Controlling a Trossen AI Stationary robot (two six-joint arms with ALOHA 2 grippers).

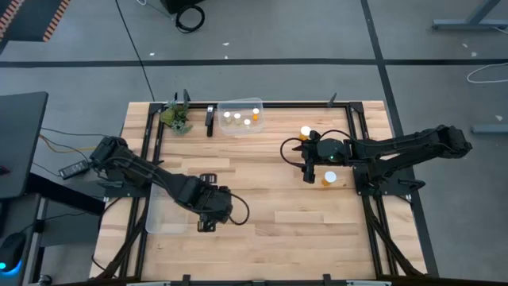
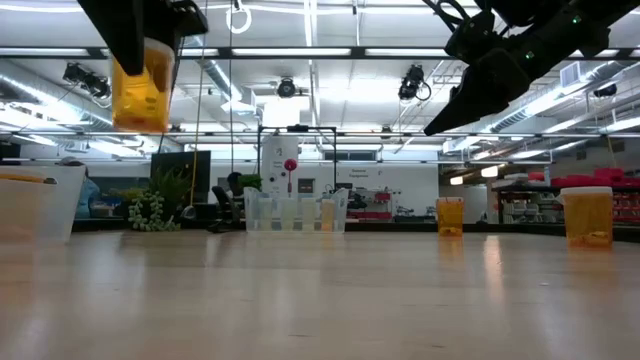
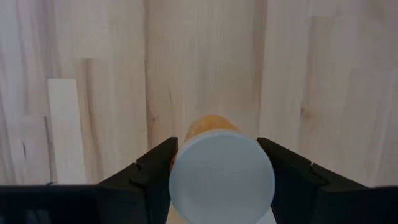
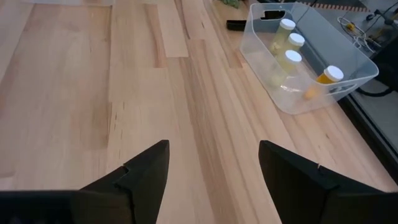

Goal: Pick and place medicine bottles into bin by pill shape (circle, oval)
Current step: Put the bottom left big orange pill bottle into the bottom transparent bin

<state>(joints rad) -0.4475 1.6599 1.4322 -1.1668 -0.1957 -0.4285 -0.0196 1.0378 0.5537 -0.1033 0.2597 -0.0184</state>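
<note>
My left gripper (image 3: 216, 152) is shut on a medicine bottle (image 2: 140, 88), amber with a white cap (image 3: 221, 177), high above the table near its front left. In the high view the gripper (image 1: 208, 213) hides the bottle; it stands beside a clear bin (image 1: 168, 214). My right gripper (image 4: 214, 174) hangs open over the table's right half (image 1: 308, 165), with nothing between its fingers. Two more bottles stand upright on the table by it, one farther (image 1: 305, 131) and one nearer (image 1: 330, 178). A second clear bin (image 1: 240, 117) at the far edge holds several bottles. My left gripper pinches the bottle's top end, at the sides of the white cap (image 3: 177, 171), between its two fingers (image 3: 152, 168). The fingers come from above, pointing steeply down. The bottle hangs below them about upright, cap up, lifted well clear of the table (image 2: 300, 290).
A small green plant (image 1: 177, 117) and a dark object (image 1: 209, 121) sit at the far edge, left of the far bin. Black frame rails run along the table's left and right sides. Bare wood lies between the two arms.
</note>
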